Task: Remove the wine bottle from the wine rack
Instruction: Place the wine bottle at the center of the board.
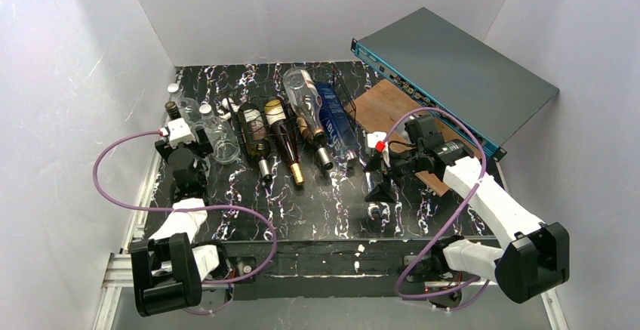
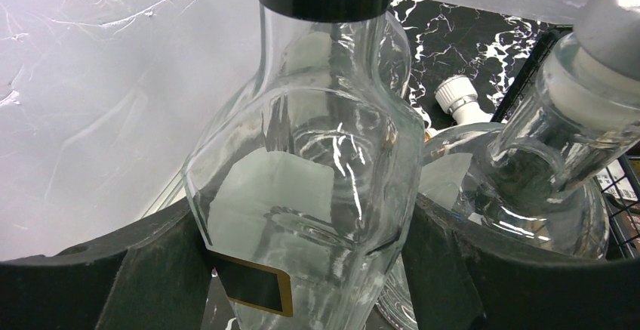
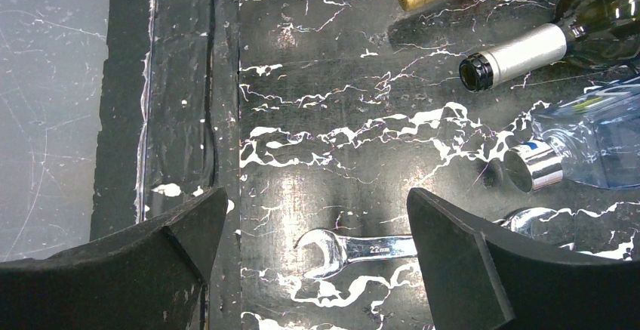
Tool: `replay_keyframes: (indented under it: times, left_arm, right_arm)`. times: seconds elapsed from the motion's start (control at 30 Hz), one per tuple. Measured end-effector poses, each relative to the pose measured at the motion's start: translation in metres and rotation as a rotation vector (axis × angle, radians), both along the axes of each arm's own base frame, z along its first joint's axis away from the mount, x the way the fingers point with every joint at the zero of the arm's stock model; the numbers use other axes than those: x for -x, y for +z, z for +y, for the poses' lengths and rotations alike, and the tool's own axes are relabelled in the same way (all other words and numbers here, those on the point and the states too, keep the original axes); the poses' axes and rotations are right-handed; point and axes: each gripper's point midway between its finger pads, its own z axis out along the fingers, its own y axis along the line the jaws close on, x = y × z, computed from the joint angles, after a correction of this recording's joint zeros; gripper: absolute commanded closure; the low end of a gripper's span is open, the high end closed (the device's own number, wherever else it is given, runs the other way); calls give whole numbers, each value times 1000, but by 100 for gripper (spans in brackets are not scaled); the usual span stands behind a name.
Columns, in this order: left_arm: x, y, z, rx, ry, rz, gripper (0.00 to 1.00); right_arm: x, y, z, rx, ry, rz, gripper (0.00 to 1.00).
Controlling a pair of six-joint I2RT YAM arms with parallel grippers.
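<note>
The black wire wine rack lies at the back middle of the table. Several bottles lie on it: a dark one with a silver neck, a brown one with a gold cap, a clear one and a blue one. My left gripper is left of the rack. In the left wrist view its fingers press both sides of an upright clear glass bottle with a black cap. My right gripper is open and empty, in front of the rack's right end.
More clear glass bottles stand beside the held one, against the rack's wire. A 22 mm wrench lies on the table under my right gripper. A grey box with a teal edge leans over a wooden board at the back right.
</note>
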Motion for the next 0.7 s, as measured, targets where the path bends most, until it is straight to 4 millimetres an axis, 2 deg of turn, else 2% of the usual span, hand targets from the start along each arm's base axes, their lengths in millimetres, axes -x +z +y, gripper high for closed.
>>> replay_keyframes:
  times: [0.07,0.33,0.7]
  left_arm:
    - [0,-1,1,0,6,2,47]
    - [2,0,4,0,24,0,32]
    - [10,11,7,2,53,-22,23]
  right_arm:
    - [0,0,0,0,0,0,2]
    - [0,0,0,0,0,0,1]
    - [1,-3,-1,6,0,3,2]
